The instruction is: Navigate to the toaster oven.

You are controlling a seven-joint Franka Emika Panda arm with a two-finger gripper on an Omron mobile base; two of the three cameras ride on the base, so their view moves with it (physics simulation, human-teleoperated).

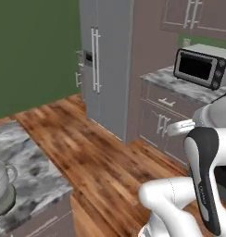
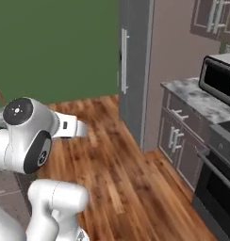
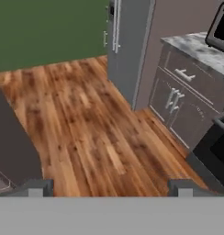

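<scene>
Toaster oven point(image 1: 200, 68): sits on the marble table point(image 1: 179, 85) against the far wall, well to the right of the tall grey fridge point(image 1: 103, 65); its dark glass door faces the room, knobs down its right side. From the right base view it shows at the far right edge point(image 2: 220, 79), and its corner peeks in at the top right of the hand view point(image 3: 220, 27).
Cabinets point(image 1: 163, 118): grey drawers and doors under that table, with pale bar handles.
Stove point(image 2: 218, 188): black, just right of the cabinets, below the toaster oven's side.
Floor point(image 1: 101, 152): brown wood planks, open between robot and cabinets.
Near table point(image 1: 27, 171): marble top at lower left, carrying a glassy pot point(image 1: 3, 185).
Fingers point(image 3: 40, 187): two grey tips low in the hand view, wide apart, holding nothing, above bare floor.
Arm: folded close to the base, well apart from the toaster oven.
</scene>
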